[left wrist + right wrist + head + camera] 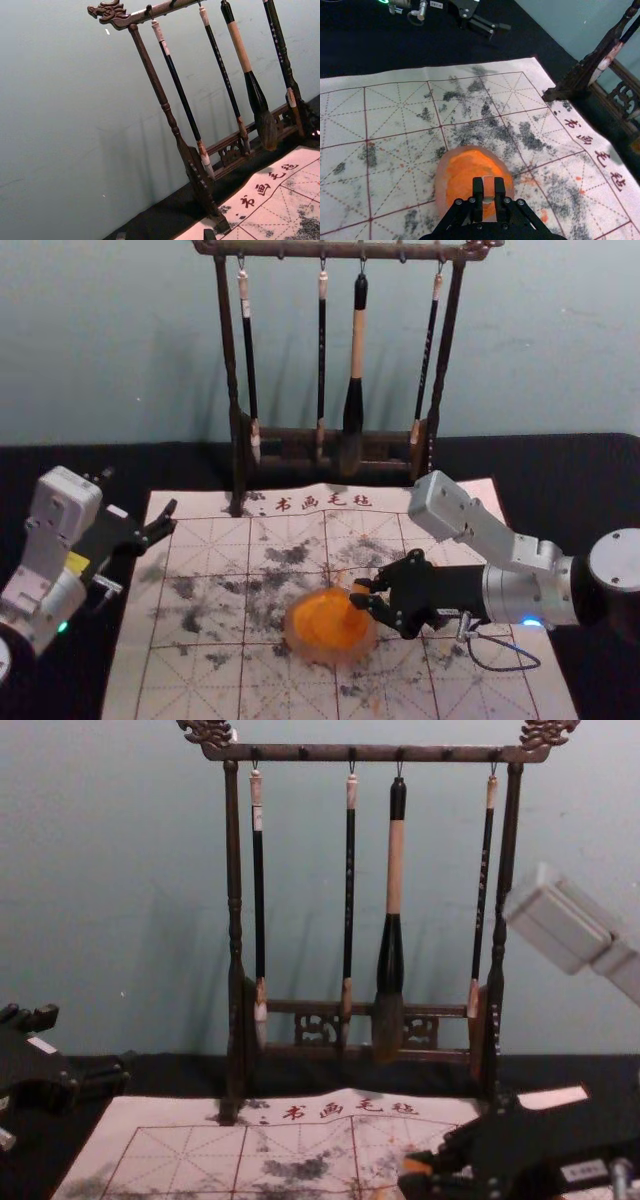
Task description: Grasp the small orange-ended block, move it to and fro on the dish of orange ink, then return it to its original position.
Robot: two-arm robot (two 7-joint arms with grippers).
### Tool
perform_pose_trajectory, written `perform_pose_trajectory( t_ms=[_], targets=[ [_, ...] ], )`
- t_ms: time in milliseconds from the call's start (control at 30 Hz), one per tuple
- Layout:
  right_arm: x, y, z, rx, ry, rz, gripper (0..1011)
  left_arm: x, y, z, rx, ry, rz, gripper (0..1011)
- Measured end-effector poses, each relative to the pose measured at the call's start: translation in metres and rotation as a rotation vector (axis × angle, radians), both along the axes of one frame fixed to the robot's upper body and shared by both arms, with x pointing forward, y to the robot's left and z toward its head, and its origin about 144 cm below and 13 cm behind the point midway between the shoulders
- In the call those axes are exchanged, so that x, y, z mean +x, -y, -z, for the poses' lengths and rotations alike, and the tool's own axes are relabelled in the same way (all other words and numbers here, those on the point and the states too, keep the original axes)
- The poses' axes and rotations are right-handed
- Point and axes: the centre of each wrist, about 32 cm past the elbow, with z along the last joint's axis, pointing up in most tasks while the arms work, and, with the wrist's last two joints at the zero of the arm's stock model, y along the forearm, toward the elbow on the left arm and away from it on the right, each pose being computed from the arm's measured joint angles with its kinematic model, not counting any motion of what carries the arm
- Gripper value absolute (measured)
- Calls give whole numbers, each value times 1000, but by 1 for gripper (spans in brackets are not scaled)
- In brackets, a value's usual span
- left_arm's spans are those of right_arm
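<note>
My right gripper (364,597) reaches in from the right over the dish of orange ink (312,633), shut on the small block (357,591) at the dish's right part. In the right wrist view the block (488,188) sits between the fingertips of the right gripper (489,195), above the orange ink (465,172); whether its lower end touches the ink, I cannot tell. The chest view has its orange surface (416,1166) at the tips. My left gripper (140,500) is parked at the left of the mat, open; the left wrist view catches the left gripper's (165,235) separated tips.
A dark wooden rack (232,370) with several hanging brushes stands at the mat's far edge. The ink-stained calligraphy mat (200,570) lies under the dish, on a black table surface (560,465). Bare mat extends left of the dish and in front of it.
</note>
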Motion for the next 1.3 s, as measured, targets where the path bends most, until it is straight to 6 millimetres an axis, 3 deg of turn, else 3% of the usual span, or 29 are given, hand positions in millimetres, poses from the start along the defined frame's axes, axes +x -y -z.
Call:
perform_pose_trajectory(
  t_ms=[533, 900, 1300],
  targets=[
    [-8, -6, 1, 13, -17, -47, 107, 0, 0, 0, 0, 0, 0, 1001],
    [0, -17, -1, -1, -4, -55, 107, 0, 0, 0, 0, 0, 0, 1001],
    [8, -15, -3, -15, 12, -18, 107, 0, 0, 0, 0, 0, 0, 1001]
  ],
)
